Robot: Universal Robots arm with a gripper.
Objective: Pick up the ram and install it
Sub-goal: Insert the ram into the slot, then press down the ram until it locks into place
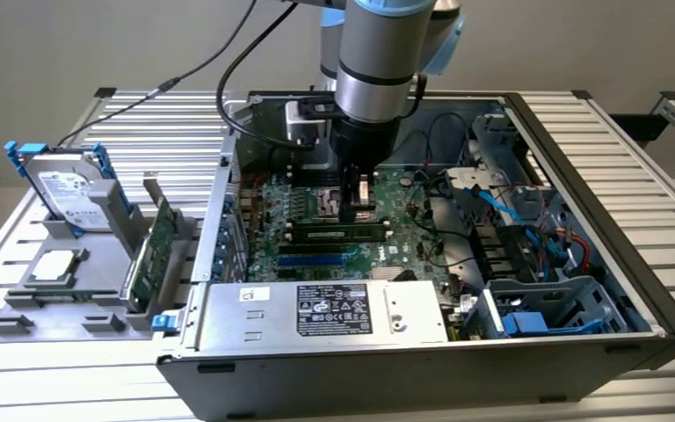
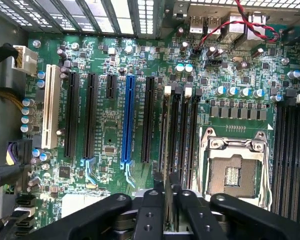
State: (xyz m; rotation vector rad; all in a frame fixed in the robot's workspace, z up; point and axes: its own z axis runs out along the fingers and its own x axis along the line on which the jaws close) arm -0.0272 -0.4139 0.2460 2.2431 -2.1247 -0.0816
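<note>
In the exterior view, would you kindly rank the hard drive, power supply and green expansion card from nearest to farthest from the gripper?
From the gripper:
1. Power supply, inside the case.
2. Green expansion card, outside the case, exterior view's left.
3. Hard drive, further to that left.

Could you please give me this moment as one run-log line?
gripper: closing on the ram | place: at the motherboard memory slots, beside the CPU socket | ram: on edge between the fingers

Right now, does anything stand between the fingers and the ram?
Nothing visible does. The fingers of the gripper sit on either side of the ram, whose thin edge lies between them, above the black memory slots.
</note>
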